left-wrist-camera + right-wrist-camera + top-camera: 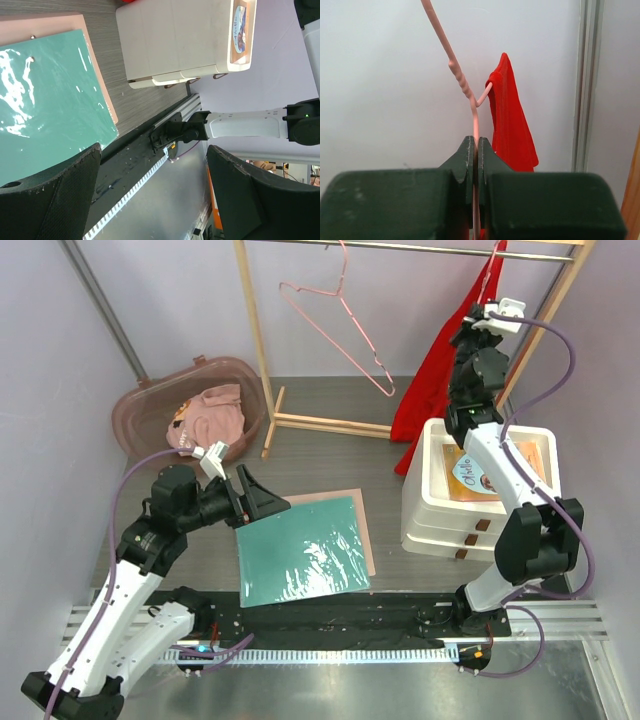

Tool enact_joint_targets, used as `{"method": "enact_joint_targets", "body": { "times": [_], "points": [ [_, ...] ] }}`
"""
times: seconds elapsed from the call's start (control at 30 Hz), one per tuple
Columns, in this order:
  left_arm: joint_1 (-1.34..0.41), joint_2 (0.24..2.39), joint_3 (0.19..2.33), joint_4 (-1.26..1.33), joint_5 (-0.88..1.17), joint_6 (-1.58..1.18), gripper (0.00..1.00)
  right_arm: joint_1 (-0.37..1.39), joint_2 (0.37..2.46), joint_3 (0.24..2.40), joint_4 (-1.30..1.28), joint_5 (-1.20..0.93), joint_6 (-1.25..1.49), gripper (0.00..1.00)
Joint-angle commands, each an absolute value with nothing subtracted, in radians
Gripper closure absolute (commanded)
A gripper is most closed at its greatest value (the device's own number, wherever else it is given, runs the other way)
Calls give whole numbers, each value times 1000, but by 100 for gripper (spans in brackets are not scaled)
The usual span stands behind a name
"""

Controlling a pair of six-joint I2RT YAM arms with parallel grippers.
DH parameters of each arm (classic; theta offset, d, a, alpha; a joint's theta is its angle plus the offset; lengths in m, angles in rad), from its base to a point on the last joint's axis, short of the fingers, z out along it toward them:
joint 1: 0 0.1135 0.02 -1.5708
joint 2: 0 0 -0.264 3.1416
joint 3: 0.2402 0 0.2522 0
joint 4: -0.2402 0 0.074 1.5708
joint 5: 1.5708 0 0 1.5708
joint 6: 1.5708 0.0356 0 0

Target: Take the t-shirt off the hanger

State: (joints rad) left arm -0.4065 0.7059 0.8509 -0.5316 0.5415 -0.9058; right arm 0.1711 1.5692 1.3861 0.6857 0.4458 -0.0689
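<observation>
The right tool [476, 152] is clamping the hanger [464, 86] wire, which is running straight up from its tips. The shirt [512, 125] is hanging on that wire just beyond the tips and to their right, its length dropping downward. The left tool [154, 150], fingers apart, is hovering over the table [320, 455] well away, so the right one is nearer.

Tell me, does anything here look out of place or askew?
Yes. The red t-shirt hangs bunched from one arm of the pink hanger that the right fingers pinch, not spread across it. The green mat also lies askew on its board.
</observation>
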Motion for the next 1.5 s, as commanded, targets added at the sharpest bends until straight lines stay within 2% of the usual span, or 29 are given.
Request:
{"method": "enact_joint_targets", "body": {
  "times": [0.0, 0.23, 0.5, 0.9, 1.23, 1.47],
  "points": [
    [-411, 706, 893, -531, 545, -899, 14, 178, 1560, 1488, 831, 442, -83, 99],
    [-411, 703, 891, -534, 541, -897, 14, 199, 1531, 1488, 839, 439, -103, 99],
    [-411, 693, 877, -537, 545, -897, 14, 213, 1437, 1319, 929, 451, -97, 99],
    [-411, 676, 882, -569, 534, -894, 14, 216, 1551, 1348, 1071, 442, -236, 99],
    [-411, 695, 882, -569, 541, -888, 14, 284, 1441, 1189, 1178, 475, -282, 99],
    [-411, 692, 877, -568, 545, -885, 14, 287, 1430, 1183, 1192, 474, -287, 99]
  ]
}}
